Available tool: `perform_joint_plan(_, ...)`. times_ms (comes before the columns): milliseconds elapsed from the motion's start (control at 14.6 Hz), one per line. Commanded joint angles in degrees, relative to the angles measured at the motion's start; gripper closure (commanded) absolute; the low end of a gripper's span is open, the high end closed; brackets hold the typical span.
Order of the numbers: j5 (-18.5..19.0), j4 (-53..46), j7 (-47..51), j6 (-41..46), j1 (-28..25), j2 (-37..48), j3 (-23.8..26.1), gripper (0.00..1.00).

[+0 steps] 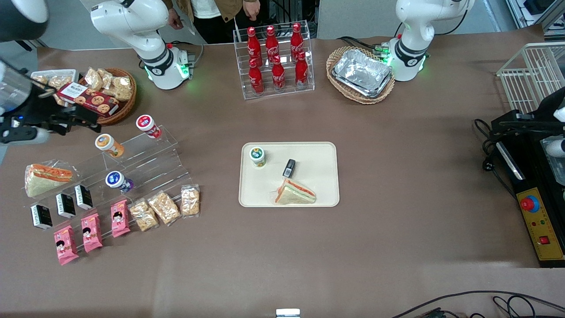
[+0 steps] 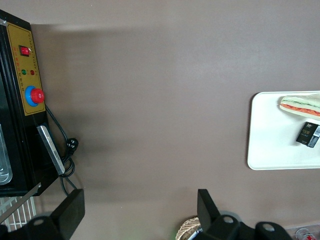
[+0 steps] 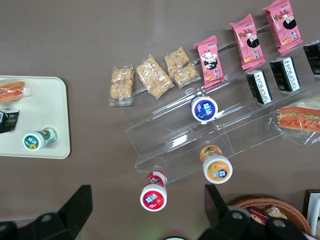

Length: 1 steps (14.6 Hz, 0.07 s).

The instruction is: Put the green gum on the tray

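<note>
My gripper (image 1: 84, 120) is up in the air at my working end of the table, beside the wicker basket (image 1: 126, 110) full of cookie packs. My two fingers (image 3: 75, 205) are spread wide apart and there is nothing between them.

The green gum (image 1: 257, 157) stands upright on the tray (image 1: 326, 154), in a corner of it. Its green-and-white lid faces up. The tray is cream and flat, and it lies in the middle of the table. My gripper is well apart from it.

On the tray there is also a small black pack (image 1: 289, 168) just beside the gum, not touching it. A sandwich (image 1: 295, 193) in a clear wrap lies on the tray too, nearer to the front camera than the gum.

Below my gripper is a clear step stand (image 1: 150, 159). A red-lidded can (image 1: 147, 126), an orange-lidded can (image 1: 108, 145) and a blue-lidded can (image 1: 117, 181) sit on its steps. Pink snack packs (image 1: 91, 232) and small black boxes (image 1: 65, 205) lie nearer to the front camera.
</note>
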State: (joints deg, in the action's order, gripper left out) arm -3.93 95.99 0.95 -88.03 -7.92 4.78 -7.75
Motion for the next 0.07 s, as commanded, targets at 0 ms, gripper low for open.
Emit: perform_joint_plan(0,-1.35,-4.23,-1.30,1.90,0.01,-2.06,-0.69,0.00)
